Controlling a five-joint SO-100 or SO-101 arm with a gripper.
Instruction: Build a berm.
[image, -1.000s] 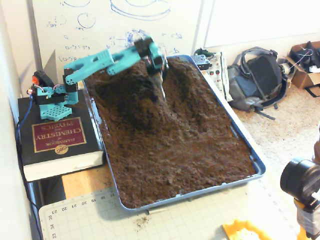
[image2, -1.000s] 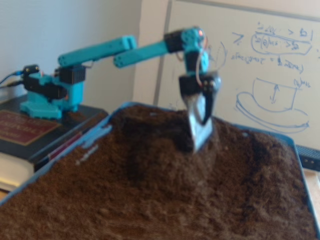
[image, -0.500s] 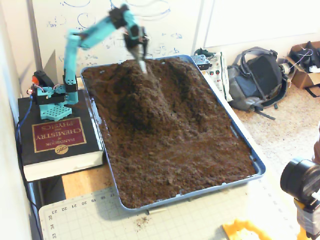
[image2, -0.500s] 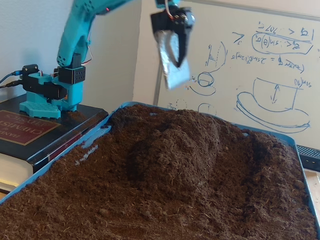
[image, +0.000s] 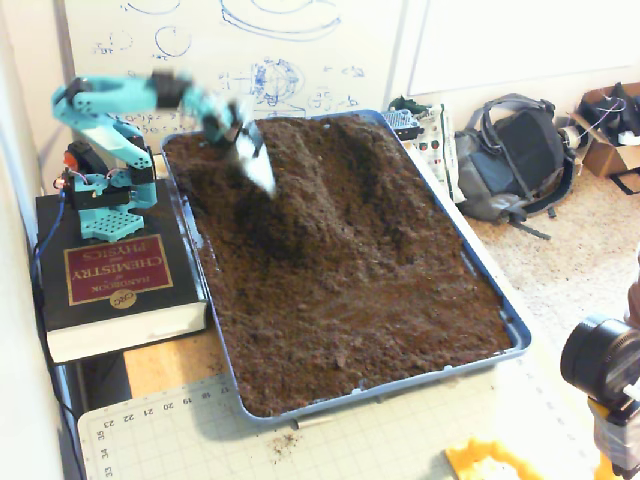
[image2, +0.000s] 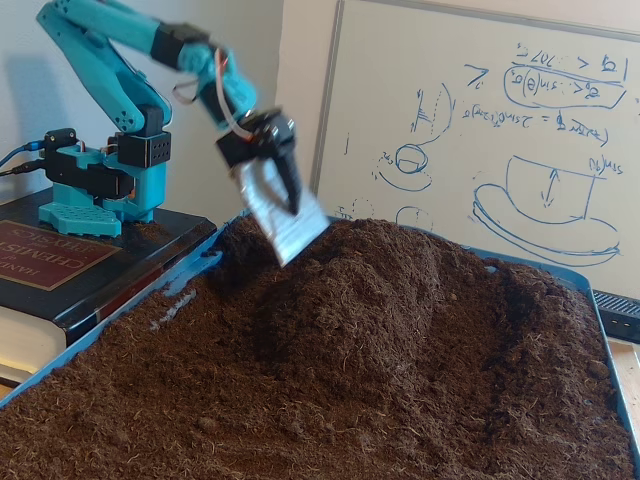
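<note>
A whiteboard (image2: 480, 130) with blue sketches leans against the pale wall behind the table. A grey backpack (image: 515, 160) and an open cardboard box (image: 610, 125) sit on the speckled floor (image: 580, 250) off the table's right edge.

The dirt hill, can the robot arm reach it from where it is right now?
Probably yes. The end effector hangs just beside the berm, with nothing between them.
</note>
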